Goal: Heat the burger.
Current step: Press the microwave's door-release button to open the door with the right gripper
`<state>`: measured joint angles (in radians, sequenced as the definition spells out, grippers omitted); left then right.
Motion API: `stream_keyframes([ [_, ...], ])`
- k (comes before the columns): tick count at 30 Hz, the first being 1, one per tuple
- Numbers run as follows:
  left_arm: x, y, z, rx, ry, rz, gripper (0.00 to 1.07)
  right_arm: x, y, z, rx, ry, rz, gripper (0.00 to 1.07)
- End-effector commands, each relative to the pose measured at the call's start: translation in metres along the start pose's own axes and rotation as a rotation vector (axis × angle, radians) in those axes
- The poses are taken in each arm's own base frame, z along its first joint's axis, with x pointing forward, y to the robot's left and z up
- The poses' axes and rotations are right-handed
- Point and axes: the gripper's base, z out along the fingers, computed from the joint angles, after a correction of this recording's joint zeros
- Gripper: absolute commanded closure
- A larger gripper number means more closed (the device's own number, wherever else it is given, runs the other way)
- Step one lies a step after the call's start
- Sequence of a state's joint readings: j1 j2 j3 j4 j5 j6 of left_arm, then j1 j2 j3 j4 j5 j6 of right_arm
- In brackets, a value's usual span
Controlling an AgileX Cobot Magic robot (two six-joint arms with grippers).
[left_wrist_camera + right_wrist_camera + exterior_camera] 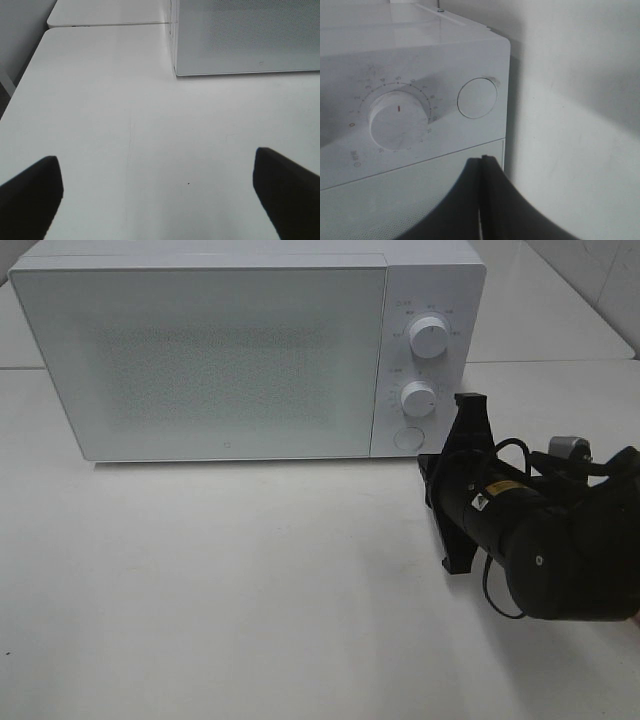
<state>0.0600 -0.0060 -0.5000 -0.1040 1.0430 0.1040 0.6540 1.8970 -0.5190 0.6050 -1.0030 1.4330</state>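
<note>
Fingers of the right gripper (pixel 470 402), pressed together, sat just beside the microwave's (pixel 200 350) round button (pixel 408 438). Left gripper (pixel 155 167), farther off, gaped wide.

The white microwave (pixel 248 350) stands upright with its speckled door (pixel 200 365) shut; the burger is out of sight.
</note>
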Motion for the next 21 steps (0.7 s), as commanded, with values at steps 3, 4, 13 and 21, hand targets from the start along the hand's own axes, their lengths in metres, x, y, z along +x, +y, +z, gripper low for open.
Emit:
stream_keyframes([
  [3, 0.001, -0.001, -0.002, 0.01, -0.021, -0.001, 0.09, -0.002, 0.005, 0.017, -0.006, 0.025, -0.014, 1.07],
  [4, 0.001, -0.001, -0.002, 0.01, -0.021, -0.001, 0.09, -0.003, 0.006, 0.019, -0.009, 0.022, -0.011, 1.07],
  [13, 0.001, -0.001, -0.002, 0.01, -0.021, -0.001, 0.09, -0.004, 0.016, 0.033, 0.008, 0.02, 0.007, 1.07],
  [21, 0.001, -0.001, -0.002, 0.01, -0.021, -0.001, 0.09, -0.002, 0.014, 0.049, 0.012, 0.011, 0.013, 1.07],
])
